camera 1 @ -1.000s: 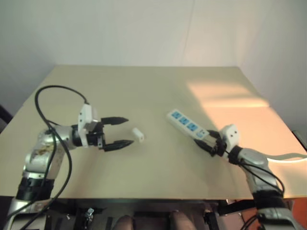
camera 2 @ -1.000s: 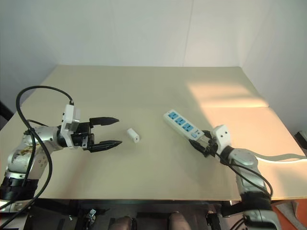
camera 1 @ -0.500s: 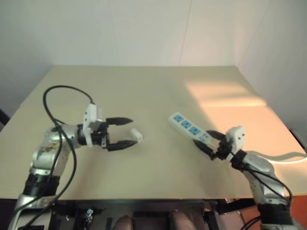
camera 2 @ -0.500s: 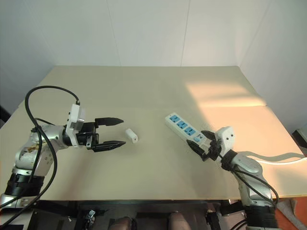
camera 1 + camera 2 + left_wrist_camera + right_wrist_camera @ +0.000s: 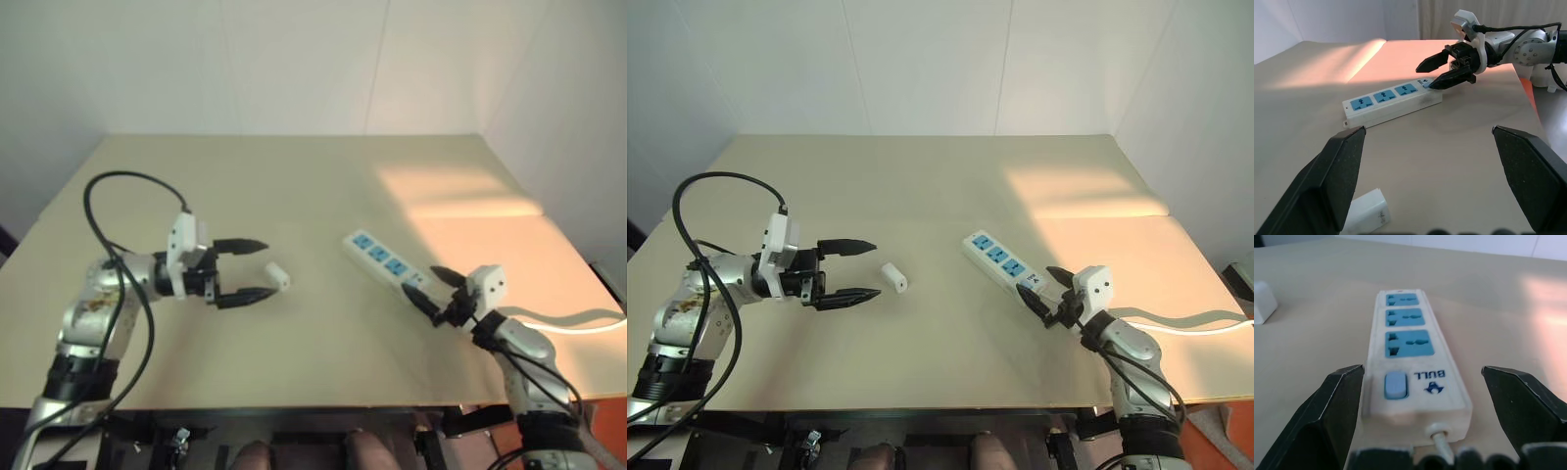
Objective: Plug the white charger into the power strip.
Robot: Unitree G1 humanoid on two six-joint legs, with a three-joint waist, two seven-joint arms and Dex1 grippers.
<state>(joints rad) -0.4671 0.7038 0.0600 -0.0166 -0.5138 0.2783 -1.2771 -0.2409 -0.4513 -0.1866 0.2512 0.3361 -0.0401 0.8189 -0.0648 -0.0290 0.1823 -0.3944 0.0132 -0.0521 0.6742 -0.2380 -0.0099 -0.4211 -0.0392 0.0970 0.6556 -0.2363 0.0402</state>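
The white charger (image 5: 279,276) lies on its side on the tan table (image 5: 294,176), left of centre. My left gripper (image 5: 263,267) hangs level and open just left of it, its fingertips reaching to either side of the charger without touching it. The power strip (image 5: 384,259) lies flat at an angle to the right, blue sockets up. My right gripper (image 5: 427,284) is open at the strip's switch end (image 5: 1396,384). In the right wrist view its fingers (image 5: 1332,421) stand wide on both sides of that end, apart from it. The left wrist view shows the charger (image 5: 1369,213) low between the fingers.
The strip's white cord (image 5: 573,321) trails off over the table's right edge. A black cable (image 5: 118,196) loops above my left arm. A sunlit patch (image 5: 460,191) covers the right rear of the table.
My right gripper's fingers, already apart at the strip's switch end a second ago, have spread a little wider. The left gripper, charger and strip have stayed put.
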